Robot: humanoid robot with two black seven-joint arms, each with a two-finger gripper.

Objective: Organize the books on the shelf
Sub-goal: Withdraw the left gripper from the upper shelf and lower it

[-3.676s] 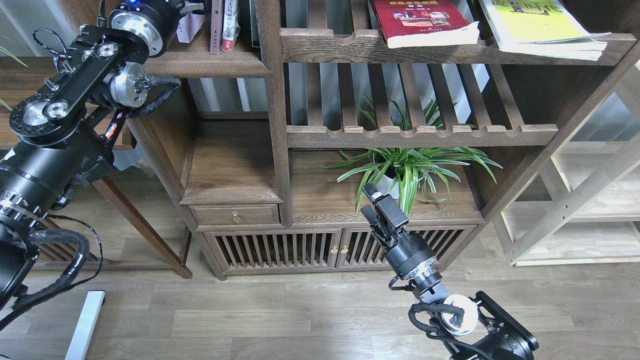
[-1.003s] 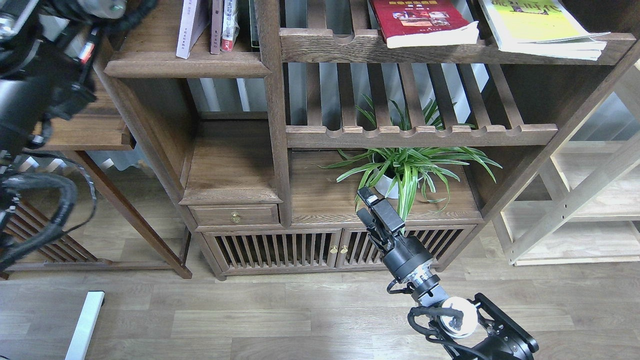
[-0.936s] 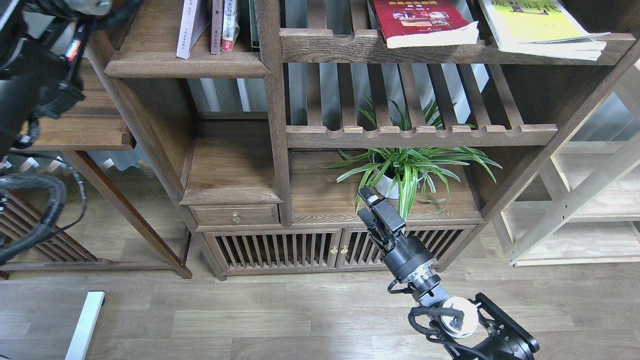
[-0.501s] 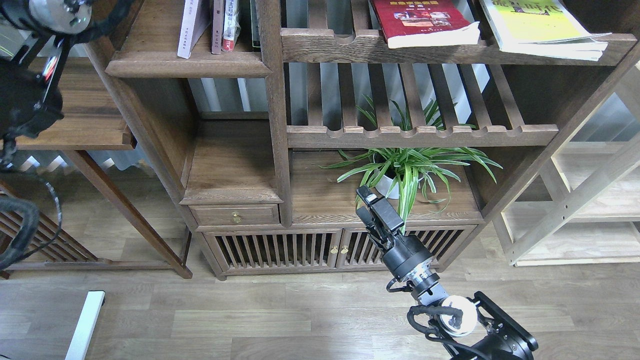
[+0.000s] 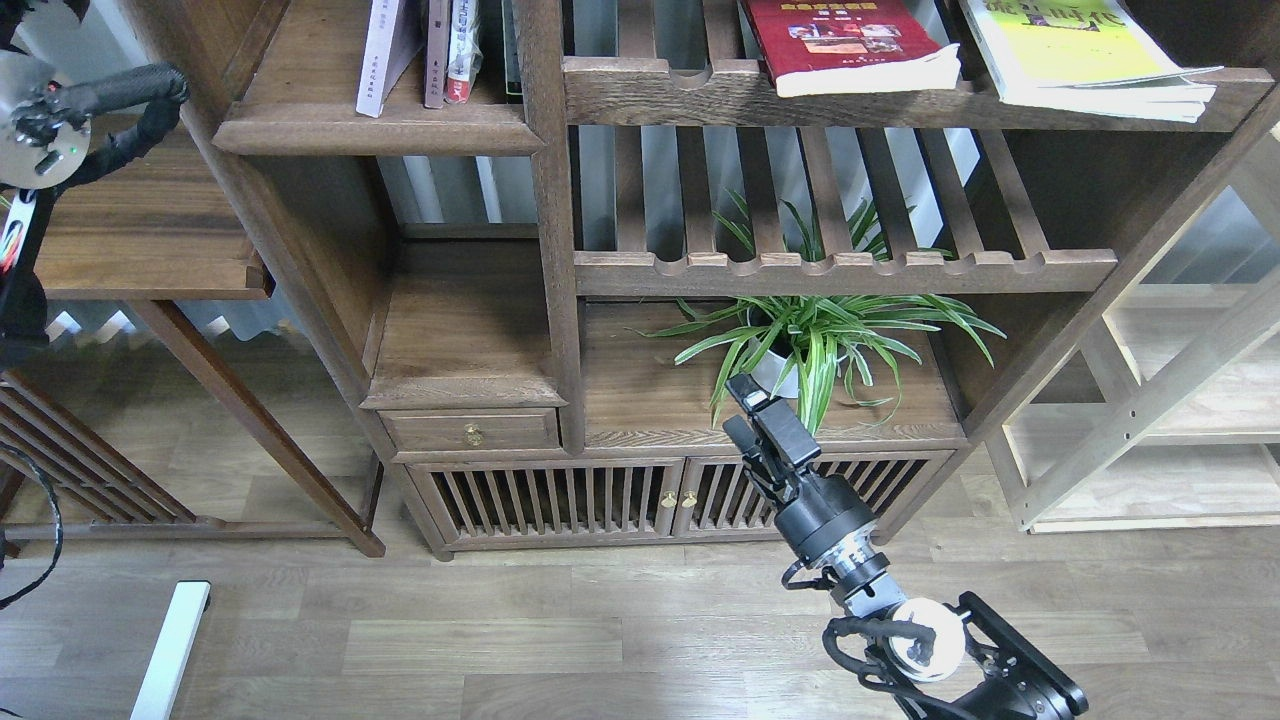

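The pale lavender-white book [image 5: 378, 55] stands leaning against the thin brown-spined book on the solid dark-brown shelf [image 5: 380, 135] at the upper left. The dark red book [image 5: 850, 45] and the yellow-green book [image 5: 1085, 55] lie flat on the upper slatted rack to the right. Only a joint and cables of my left arm [image 5: 50, 120] show at the left edge; its gripper is out of view. My right gripper [image 5: 745, 405] hangs low in front of the cabinet, empty, with a narrow gap between its fingers, far below the books.
A thin brown-spined book [image 5: 435, 50] and a white-and-red-spined book [image 5: 461, 50] stand beside the lavender one. A potted spider plant [image 5: 810, 340] sits just behind my right gripper. A second slatted rack [image 5: 840, 270], a drawer [image 5: 470, 430] and a side table [image 5: 150, 250] are nearby.
My left arm has pulled back from the upper-left shelf to the left edge, leaving the lavender book standing there. My right gripper has barely moved.
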